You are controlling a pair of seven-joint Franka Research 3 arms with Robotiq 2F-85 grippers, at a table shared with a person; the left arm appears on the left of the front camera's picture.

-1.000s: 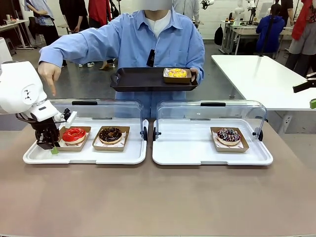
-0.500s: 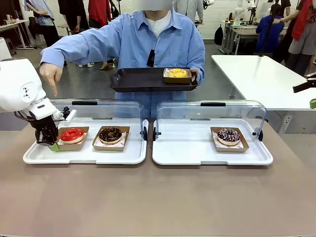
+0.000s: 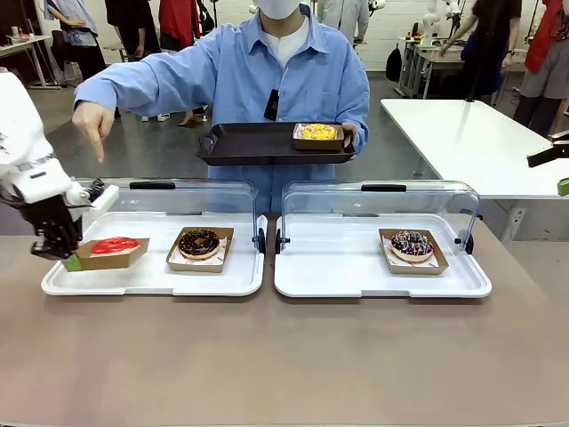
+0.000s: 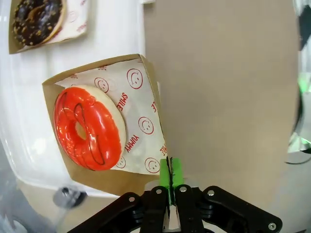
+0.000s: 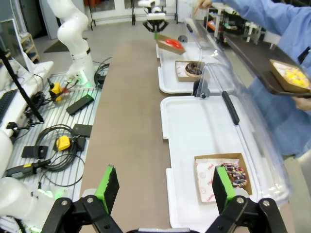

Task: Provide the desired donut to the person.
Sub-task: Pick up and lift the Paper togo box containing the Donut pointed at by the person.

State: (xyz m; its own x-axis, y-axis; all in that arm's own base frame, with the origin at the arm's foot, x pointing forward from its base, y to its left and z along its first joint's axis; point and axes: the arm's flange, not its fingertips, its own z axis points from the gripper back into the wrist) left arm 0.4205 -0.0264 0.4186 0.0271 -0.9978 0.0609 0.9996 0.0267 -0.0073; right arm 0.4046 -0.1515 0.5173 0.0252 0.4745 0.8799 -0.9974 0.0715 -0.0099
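Fixed front view of a shared workroom. A taupe desk (image 3: 284, 356) occupies the foreground, and beyond it a smooth grey floor (image 3: 160, 147) lies under even indoor light. A white table (image 3: 462, 133) stands at the right, further white tables (image 3: 440, 55) stand before the pale back wall (image 3: 391, 31), and a small table (image 3: 22, 42) stands at far left.

Robotics lab, open-plan. White robot arm (image 5: 73, 34) rose from perforated metal plate (image 5: 34, 121) strewn with cables (image 5: 48, 133) and yellow handheld unit (image 5: 63, 142). White workbenches (image 3: 462, 133), grey floor (image 3: 160, 147), people (image 3: 484, 44) at far benches.
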